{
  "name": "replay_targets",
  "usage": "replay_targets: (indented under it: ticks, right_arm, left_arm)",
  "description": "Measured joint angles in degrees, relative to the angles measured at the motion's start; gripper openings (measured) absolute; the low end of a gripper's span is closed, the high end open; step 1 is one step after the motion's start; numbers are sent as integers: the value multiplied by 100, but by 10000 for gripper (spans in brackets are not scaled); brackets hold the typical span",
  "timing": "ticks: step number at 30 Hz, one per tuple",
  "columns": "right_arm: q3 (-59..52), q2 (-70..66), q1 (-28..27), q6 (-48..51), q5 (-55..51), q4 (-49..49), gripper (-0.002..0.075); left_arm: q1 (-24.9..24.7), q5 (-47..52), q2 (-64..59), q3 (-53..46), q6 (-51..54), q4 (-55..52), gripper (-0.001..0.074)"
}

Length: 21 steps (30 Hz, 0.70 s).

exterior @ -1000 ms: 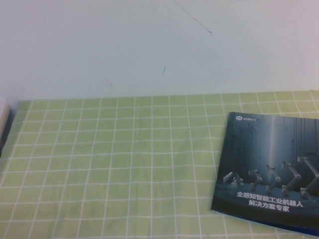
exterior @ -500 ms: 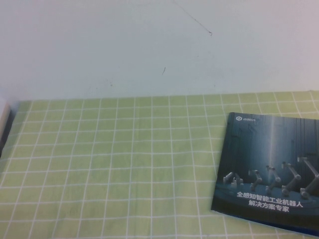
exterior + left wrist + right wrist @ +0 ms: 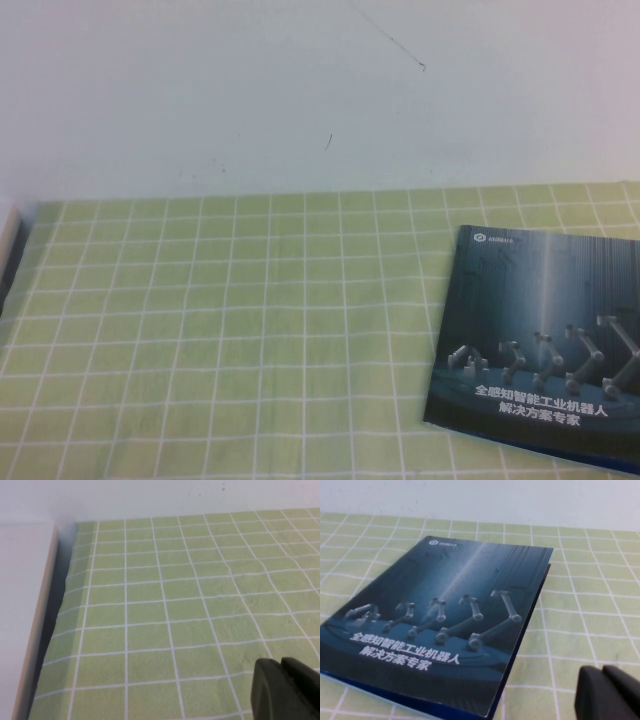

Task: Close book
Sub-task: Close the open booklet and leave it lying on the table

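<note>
green checked cloth [image 3: 250,330] fills the near field, book [image 3: 545,340] lies flat and closed, cover up, at its 4 o'clock, left gripper [image 3: 280,664] over bare cloth near the left edge, right gripper [image 3: 602,670] just beside the book, both pinched together, empty.

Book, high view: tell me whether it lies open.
No: the book lies shut, cover up, with the left pincer over the cloth, right pincer beside the book.

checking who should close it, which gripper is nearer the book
Right. The right gripper hangs just beside the book; the left gripper is over bare checked cloth near its left edge, book out of its view.
</note>
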<state>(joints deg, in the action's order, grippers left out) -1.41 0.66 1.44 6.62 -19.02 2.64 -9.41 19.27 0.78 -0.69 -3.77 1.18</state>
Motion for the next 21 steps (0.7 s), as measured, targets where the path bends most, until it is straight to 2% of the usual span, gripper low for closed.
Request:
replay_targets:
  ticks: [21]
  right_arm:
    - [13,0,0,-98,-63,-377,-3]
  left_arm:
    - [0,0,0,0,13,0,-4]
